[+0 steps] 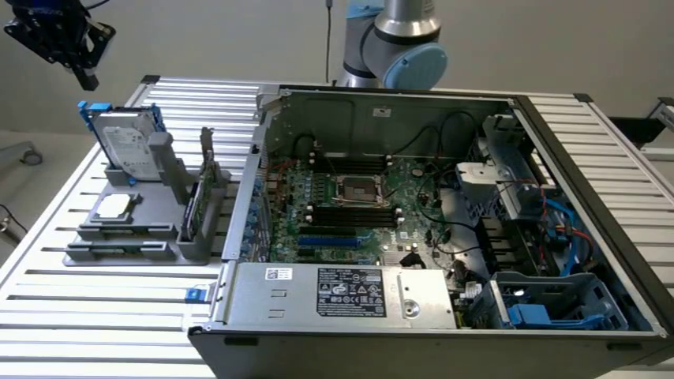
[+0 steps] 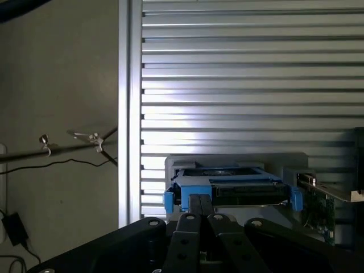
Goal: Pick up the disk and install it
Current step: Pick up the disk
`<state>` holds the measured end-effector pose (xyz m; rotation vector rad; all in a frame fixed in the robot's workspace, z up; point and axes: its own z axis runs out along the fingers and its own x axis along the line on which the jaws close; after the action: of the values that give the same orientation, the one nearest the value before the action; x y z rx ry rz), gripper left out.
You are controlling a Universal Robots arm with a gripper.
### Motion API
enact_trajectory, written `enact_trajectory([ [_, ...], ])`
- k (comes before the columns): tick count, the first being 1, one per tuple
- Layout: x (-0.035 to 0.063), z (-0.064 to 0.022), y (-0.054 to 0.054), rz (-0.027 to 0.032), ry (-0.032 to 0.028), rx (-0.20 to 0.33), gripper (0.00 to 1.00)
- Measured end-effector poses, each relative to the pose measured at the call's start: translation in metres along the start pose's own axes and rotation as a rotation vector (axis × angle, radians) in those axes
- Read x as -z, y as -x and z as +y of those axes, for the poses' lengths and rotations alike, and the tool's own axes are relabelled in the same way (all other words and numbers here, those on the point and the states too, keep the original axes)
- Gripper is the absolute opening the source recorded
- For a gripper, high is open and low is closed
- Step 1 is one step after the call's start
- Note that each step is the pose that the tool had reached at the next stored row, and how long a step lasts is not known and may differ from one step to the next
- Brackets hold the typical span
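Note:
The disk [image 1: 126,146] stands on edge in a grey holder [image 1: 121,245] at the exterior view's left: a silver-grey drive with a white label in a bright blue carrier. My gripper [image 1: 87,79] hangs in the air above it and a little further toward the left, apart from it, with its fingers shut on nothing. In the wrist view the disk [image 2: 233,190] appears edge-on straight past the closed fingertips [image 2: 200,206], with its blue frame ends showing on both sides.
The holder also carries a small square silver chip [image 1: 113,207] and a thin dark card on edge [image 1: 205,181]. An open computer case [image 1: 348,118] lies on the slatted metal table [image 1: 63,316], with a blue drive bay [image 1: 558,304] at its near right corner.

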<state>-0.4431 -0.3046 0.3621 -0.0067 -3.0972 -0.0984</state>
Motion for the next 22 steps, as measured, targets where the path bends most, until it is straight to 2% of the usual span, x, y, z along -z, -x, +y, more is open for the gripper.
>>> enact_trajectory([
  [9,-0.0002,0.0004,-0.0001,-0.0002,-0.0003,0.003,0.11],
  [22,-0.0002,0.0004,0.0000,0.0115,-0.0103,0.236,0.11],
])
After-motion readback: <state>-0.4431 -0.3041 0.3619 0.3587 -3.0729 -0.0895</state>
